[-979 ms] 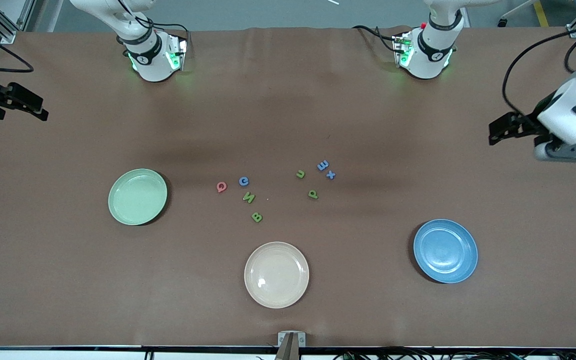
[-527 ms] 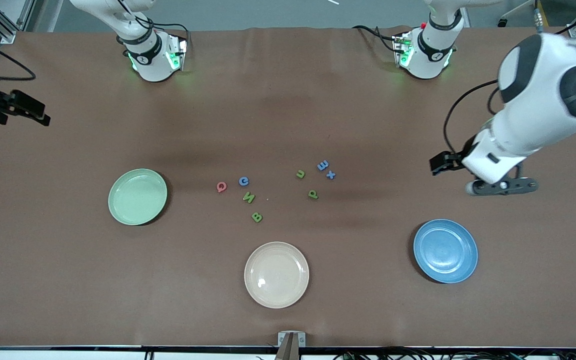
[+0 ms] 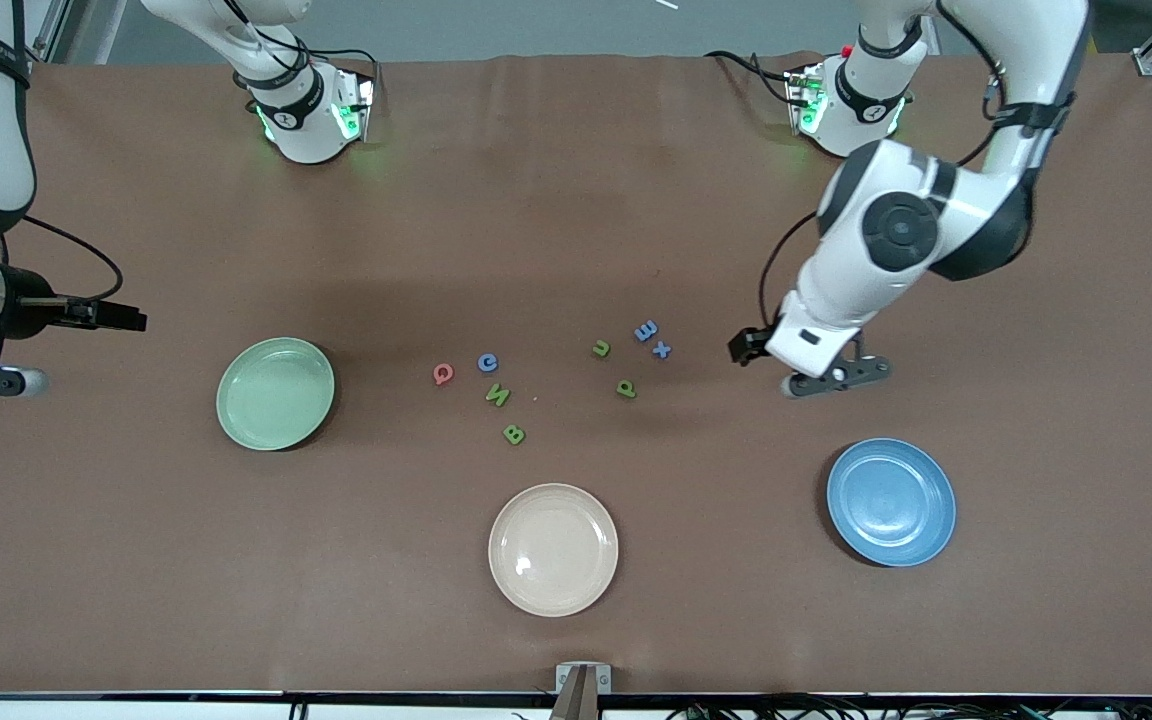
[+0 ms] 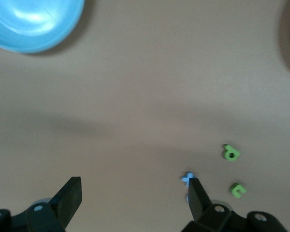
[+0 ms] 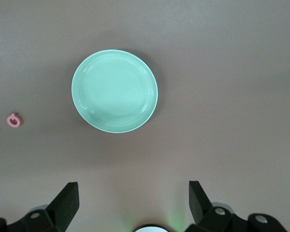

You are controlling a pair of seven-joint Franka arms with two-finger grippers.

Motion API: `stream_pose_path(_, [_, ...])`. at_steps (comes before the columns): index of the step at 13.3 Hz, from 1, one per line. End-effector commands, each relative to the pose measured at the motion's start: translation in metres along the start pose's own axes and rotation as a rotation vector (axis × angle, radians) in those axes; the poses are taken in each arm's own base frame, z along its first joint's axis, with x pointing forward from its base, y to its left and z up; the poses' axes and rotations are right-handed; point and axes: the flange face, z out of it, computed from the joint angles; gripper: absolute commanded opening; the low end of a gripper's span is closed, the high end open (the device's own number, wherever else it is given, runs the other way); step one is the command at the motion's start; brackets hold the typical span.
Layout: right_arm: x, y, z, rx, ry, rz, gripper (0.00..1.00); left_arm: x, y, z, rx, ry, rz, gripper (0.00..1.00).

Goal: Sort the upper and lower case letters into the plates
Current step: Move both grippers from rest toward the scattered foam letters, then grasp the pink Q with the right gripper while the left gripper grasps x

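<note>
The left gripper (image 3: 748, 347) has swung in beside the x (image 3: 662, 350) (fingers spread).

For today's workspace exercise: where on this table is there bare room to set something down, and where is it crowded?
Bare cloth lies between the green plate and the red Q, and between the beige plate and the blue plate. The letters crowd mid-table, from Q to x.

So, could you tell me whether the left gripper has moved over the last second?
Yes. The left gripper has swung in from the table's edge at the left arm's end toward the letters, and now hangs open over bare table beside the blue x, up-table from the blue plate.
</note>
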Motion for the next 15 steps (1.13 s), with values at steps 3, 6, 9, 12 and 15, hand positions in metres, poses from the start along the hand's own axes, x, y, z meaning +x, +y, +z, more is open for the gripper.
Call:
stream_pose_path(3, [0.014,-0.093,0.051,0.013,0.062,0.161,1.00,-0.041,0.049,0.063,-0.001,0.028,-0.179,0.93])
stream_pose_path(6, [0.013,-0.124,0.097,0.084,0.092,0.167,1.00,-0.067,0.072,0.104,0.009,0.056,-0.288,0.89])
stream_pose_path(9, [0.003,-0.161,0.137,0.091,0.135,0.236,1.00,-0.083,0.086,0.140,0.013,0.112,-0.400,0.85])
stream_pose_path(12, [-0.013,-0.206,0.187,0.108,0.206,0.274,1.00,-0.096,0.093,0.157,0.022,0.104,-0.482,0.81])
stream_pose_path(15, [-0.022,-0.247,0.234,0.114,0.239,0.286,0.97,-0.098,0.091,0.172,0.039,0.090,-0.533,0.76])
